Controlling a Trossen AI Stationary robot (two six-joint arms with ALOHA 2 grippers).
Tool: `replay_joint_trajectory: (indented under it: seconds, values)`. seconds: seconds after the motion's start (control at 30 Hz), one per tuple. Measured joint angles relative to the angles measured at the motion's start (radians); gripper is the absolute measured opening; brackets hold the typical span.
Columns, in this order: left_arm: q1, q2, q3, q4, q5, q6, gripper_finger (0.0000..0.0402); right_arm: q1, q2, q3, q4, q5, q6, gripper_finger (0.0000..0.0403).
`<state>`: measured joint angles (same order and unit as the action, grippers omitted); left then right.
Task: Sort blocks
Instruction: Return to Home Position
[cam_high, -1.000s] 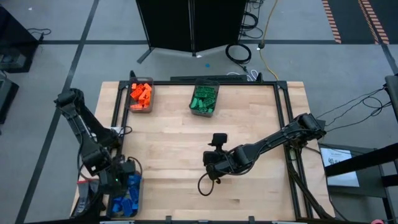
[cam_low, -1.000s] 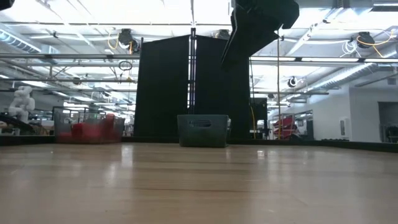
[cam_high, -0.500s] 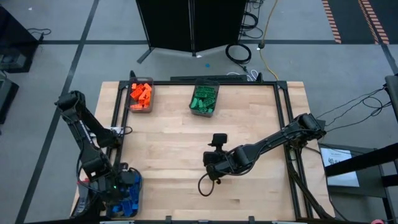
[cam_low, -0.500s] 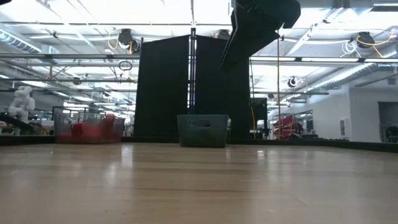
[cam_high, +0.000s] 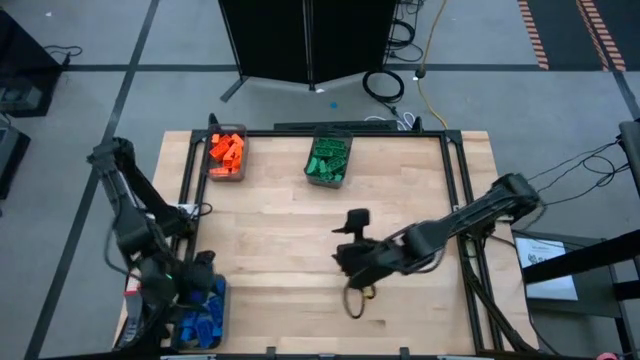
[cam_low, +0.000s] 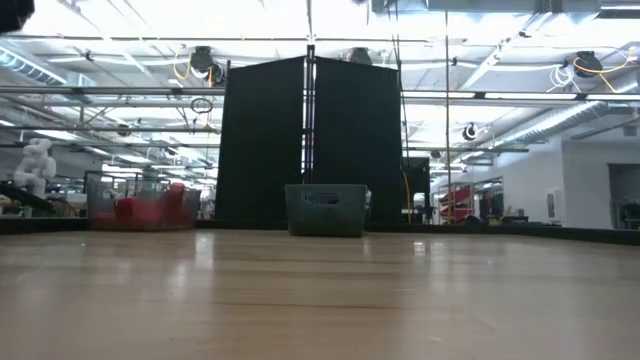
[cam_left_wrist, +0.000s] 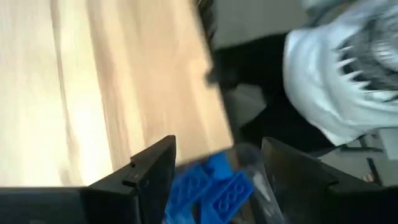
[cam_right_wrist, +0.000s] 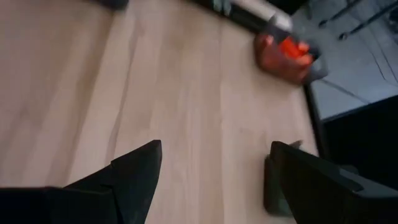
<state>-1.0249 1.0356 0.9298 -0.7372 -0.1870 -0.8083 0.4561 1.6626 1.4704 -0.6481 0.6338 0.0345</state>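
Left claw (cam_left_wrist: 214, 150) and right claw (cam_right_wrist: 214, 154) both spread; three bins (cam_low: 325, 210) hold colour-sorted blocks (cam_high: 227, 149)

A wooden table (cam_high: 300, 230) carried three dark translucent bins: a far-left bin (cam_high: 227, 177), a far-middle bin (cam_high: 327, 184) and a near-left bin (cam_high: 226, 312). Beyond the far edge stood a black partition (cam_high: 310, 40), with a coiled cable (cam_high: 383, 85) on the floor just right of it.
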Motion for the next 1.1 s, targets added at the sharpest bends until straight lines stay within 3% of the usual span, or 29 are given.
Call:
replay_joint_trajectory:
  seconds: [0.17, 0.3, 0.43, 0.5, 0.67, 0.8, 1.1]
  values:
    - [-0.003, -0.124, 0.11, -0.053, -0.029, 0.311, 0.0237, 0.04, -0.177, 0.001, -0.043, 0.022, -0.009, 0.0295]
    - [-0.005, -0.243, 0.174, -0.101, -0.035, 0.443, 0.0237, 0.074, -0.331, 0.002, -0.241, 0.021, -0.017, 0.0295]
    - [-0.005, -0.39, 0.181, -0.095, -0.017, 0.577, 0.0237, 0.11, -0.476, 0.002, -0.483, -0.057, 0.303, 0.0295]
    - [-0.005, -0.466, 0.177, -0.086, -0.006, 0.646, 0.0237, 0.134, -0.527, -0.02, -0.55, -0.119, 0.325, 0.0295]
    - [-0.005, -0.644, 0.14, -0.077, 0.077, 0.747, 0.0237, 0.17, -0.7, -0.138, -0.372, -0.179, 0.201, 0.0295]
    - [-0.005, -0.757, 0.068, -0.043, 0.105, 0.781, 0.0237, 0.181, -0.906, -0.306, -0.138, -0.297, 0.147, 0.0295]
    - [-0.005, -0.919, -0.094, 0.094, 0.169, 0.811, 0.0237, 0.181, -1.275, -0.692, 0.217, -0.333, 0.056, 0.0295]
